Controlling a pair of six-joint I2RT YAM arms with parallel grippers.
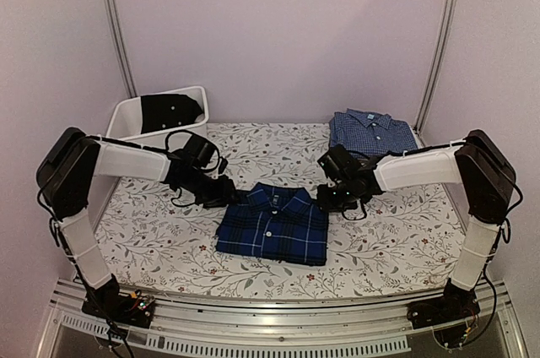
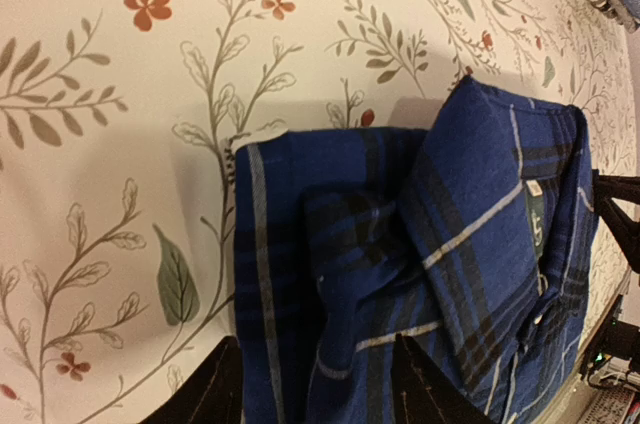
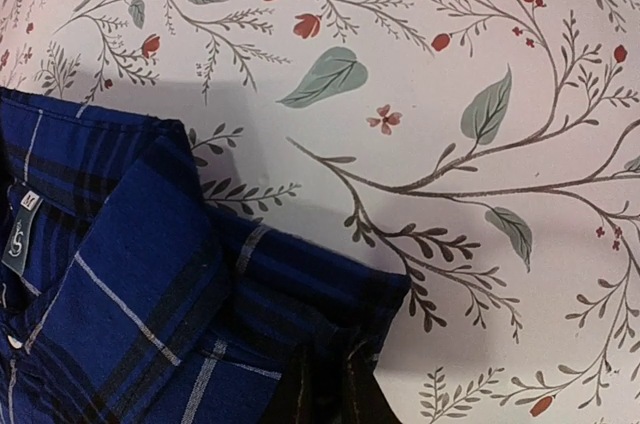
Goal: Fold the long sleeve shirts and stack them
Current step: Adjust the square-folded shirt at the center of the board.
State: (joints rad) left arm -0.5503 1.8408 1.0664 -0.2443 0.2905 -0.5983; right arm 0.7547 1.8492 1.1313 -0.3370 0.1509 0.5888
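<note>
Lying folded into a compact rectangle at the centre of the top view, the plaid shirt [image 1: 272, 225] rests collar-up on the floral cloth of the worktop [image 1: 396, 240], with its button placket facing the camera. The lighter checked shirt [image 1: 371, 132] lies folded at the upper right of that view, well apart from the plaid one and close to the back wall. A white bin [image 1: 126, 113] sits at the upper left and holds a dark garment [image 1: 171, 111].

Left arm: the left gripper [image 1: 221, 193] is positioned at the upper left corner of the plaid shirt. In the left wrist view the fingers [image 2: 215, 394] stand clearly apart at the bottom edge of the frame. One is just beside the shirt's shoulder edge, and the other is over the plaid cloth.

Right arm: the right gripper [image 1: 336, 197] is positioned at the upper right corner of the same shirt. In the right wrist view the fingers [image 3: 365, 409] show only as dark tips at the bottom edge. They are close together, with a narrow strip of plaid cloth pinched between them at the shoulder corner.

The collar and its neck label [image 3: 20, 234] are visible at the left of the right wrist view.
</note>
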